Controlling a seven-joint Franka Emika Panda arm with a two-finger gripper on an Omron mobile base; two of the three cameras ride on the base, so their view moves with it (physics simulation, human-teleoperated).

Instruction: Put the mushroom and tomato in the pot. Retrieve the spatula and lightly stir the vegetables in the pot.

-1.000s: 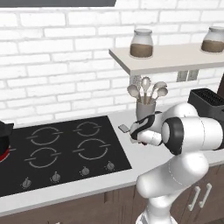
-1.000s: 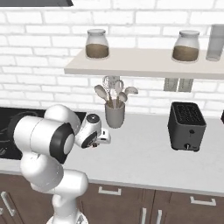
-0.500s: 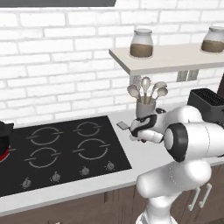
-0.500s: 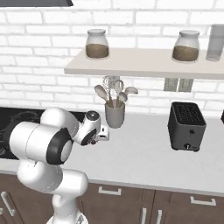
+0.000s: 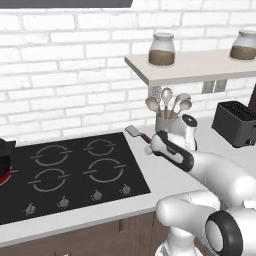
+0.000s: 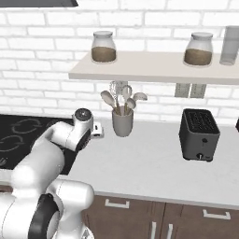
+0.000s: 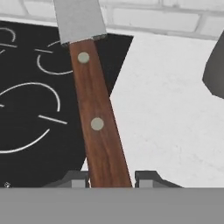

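Both base views face the counter [image 5: 165, 175]; hand view looks down closely.

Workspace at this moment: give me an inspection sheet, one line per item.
Surface: pale counter with black hob.
Job's things: spatula held above the hob's edge; pot at the hob's far left.
Clutter: utensil crock, toaster.
Grippers: gripper, fingers either side of the spatula handle.
Cables: nothing seen.
Surroundings: brick wall, shelf with jars.
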